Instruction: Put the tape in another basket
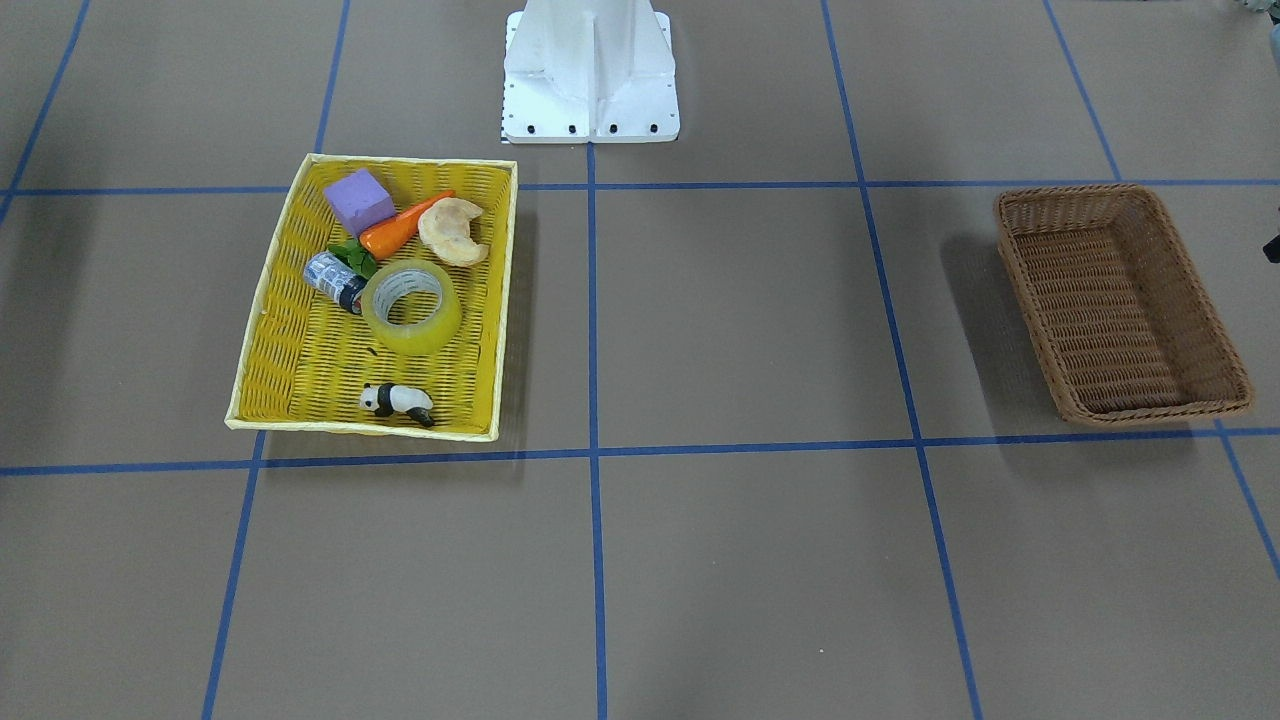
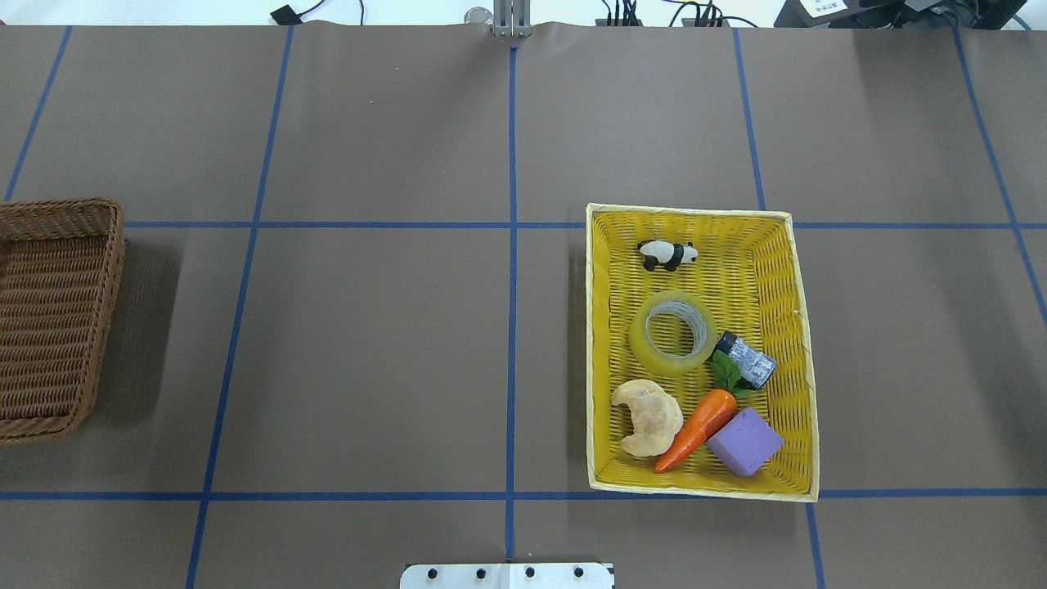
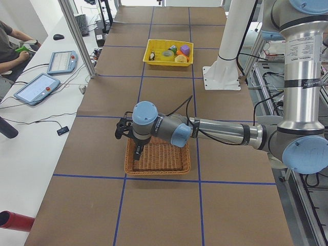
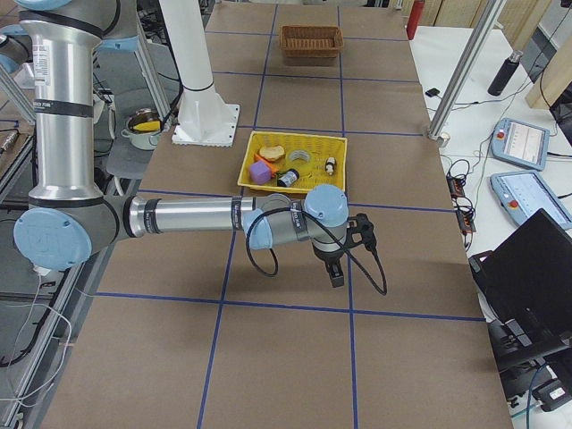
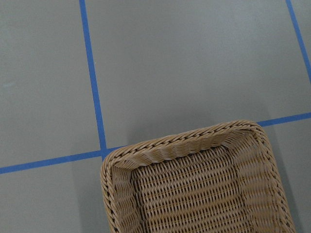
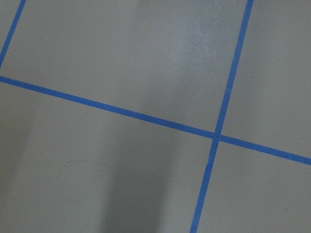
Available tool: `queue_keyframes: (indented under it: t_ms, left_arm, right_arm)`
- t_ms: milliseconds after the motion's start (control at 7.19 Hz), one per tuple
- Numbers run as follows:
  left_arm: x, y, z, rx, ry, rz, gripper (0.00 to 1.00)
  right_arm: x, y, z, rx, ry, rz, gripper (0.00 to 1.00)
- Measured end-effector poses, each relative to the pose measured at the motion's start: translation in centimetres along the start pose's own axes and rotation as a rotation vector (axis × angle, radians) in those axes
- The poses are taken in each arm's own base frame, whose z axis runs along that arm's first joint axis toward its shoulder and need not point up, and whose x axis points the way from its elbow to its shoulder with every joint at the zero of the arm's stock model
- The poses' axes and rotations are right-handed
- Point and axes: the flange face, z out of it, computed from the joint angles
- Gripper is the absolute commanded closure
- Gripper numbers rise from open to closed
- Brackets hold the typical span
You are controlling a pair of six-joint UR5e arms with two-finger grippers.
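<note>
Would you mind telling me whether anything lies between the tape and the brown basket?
Nothing visible does. Only table surface lies between the yellow basket and the brown basket; the tape need only be lifted over the yellow basket's low wall.

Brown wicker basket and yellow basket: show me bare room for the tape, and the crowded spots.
The rectangular brown woven wicker basket: whole floor bare. The bright yellow woven basket: free between the translucent yellow tape roll and black-and-white panda figurine; crowded at the robot's end around purple block, orange carrot, croissant, grey-patterned roll.
</note>
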Motion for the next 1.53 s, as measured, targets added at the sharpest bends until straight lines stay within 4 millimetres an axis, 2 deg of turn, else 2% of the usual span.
queue_keyframes:
  t_ms: [139,417,695,834,1112,1529]
  left_arm:
    - [-0.1,0.1,0.0,-0.002,-0.007,-0.002,0.02]
    - [-0.7,-0.9,1.0,-0.007,-0.067,0.004,0.02]
    - [-1.0,-2.3,3.9,-0.05,-0.134,0.021,0.02]
    - [-0.9,-3.0,4.8,-0.086,-0.148,0.007,0.02]
    - [-0.1,-4.0,5.2,-0.151,-0.126,-0.039,0.02]
    - [0.4,-4.0,5.2,-0.178,-0.08,-0.064,0.02]
  right_arm:
    - [0.0,-0.3,0.2,-0.012,0.021,0.001,0.0]
    - [-1.0,-2.7,0.6,-0.084,0.033,0.043,0.0]
    - [-2.0,-4.3,0.3,-0.164,0.056,0.102,0.0]
    - [-2.5,-4.3,-0.1,-0.188,0.062,0.12,0.0]
    - [-2.8,-3.8,-0.6,-0.21,0.085,0.135,0.0]
    - [-3.3,-2.4,-0.9,-0.208,0.08,0.132,0.0]
